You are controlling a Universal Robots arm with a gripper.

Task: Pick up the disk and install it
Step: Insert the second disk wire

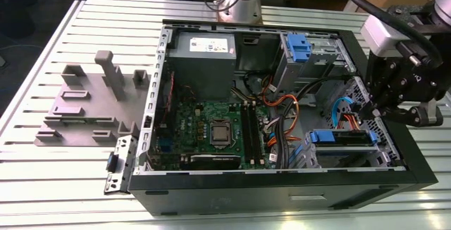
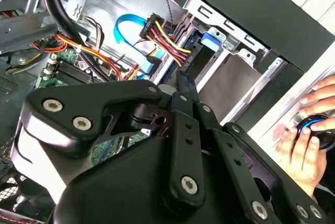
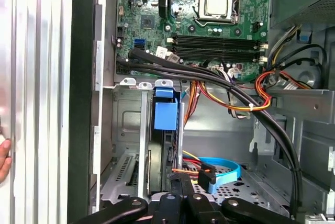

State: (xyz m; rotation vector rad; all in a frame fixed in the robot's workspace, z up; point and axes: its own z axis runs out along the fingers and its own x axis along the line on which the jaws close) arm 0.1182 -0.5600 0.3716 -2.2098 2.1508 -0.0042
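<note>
The disk (image 1: 341,136) sits in the drive bay at the near corner of the open computer case (image 1: 282,188), on the exterior view's right, its blue carrier frame facing up. In the first wrist view the disk (image 3: 166,116) stands edge-on between the bay's metal walls, blue tab at the far end. In the second wrist view its blue tab (image 2: 209,40) shows beyond the fingers. My gripper (image 1: 373,115) hangs just above the bay beside the red and orange cable plug. Its fingers (image 2: 184,85) look pressed together with nothing between them, and my gripper (image 3: 180,182) is close to the disk's near edge.
Orange, black and blue cables (image 3: 230,93) run beside the bay. The motherboard (image 1: 218,130) and the grey power-supply box (image 1: 202,50) fill the rest of the case. A second bay has a blue latch (image 1: 299,48). A grey fixture (image 1: 84,103) lies on the slatted table. A person's hand (image 2: 306,135) rests outside the case.
</note>
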